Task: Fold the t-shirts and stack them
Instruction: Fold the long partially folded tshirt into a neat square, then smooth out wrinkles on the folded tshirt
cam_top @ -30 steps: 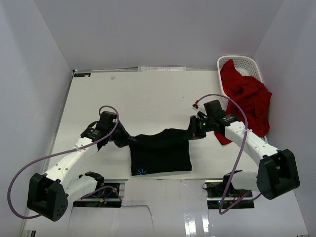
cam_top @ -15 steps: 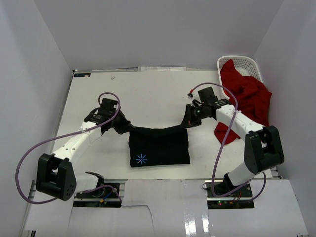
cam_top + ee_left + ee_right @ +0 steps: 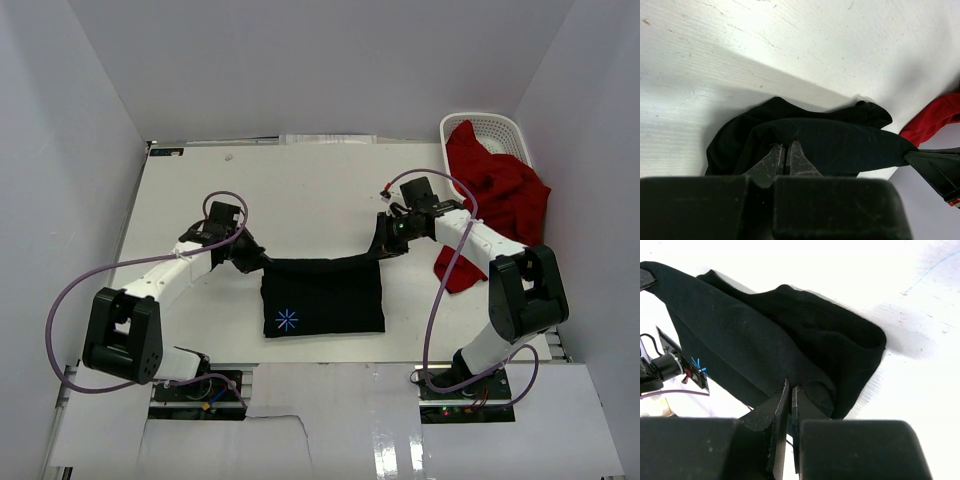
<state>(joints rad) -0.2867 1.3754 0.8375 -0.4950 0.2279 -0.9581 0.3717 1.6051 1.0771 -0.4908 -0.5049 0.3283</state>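
Top view: my left jaws and right jaws, clamped shut, pinch the black t-shirt (image 3: 323,300)'s far corners mid-tabletop (image 3: 300,190); the red t-shirt (image 3: 500,195) drapes the basket (image 3: 505,128). Left wrist: cloth gripped. Right wrist: likewise. I should move both together, edge taut.

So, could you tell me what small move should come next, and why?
Probably lower both together: the left gripper and right gripper are shut on far corners of the black t-shirt, whose edge sags between them above the table.
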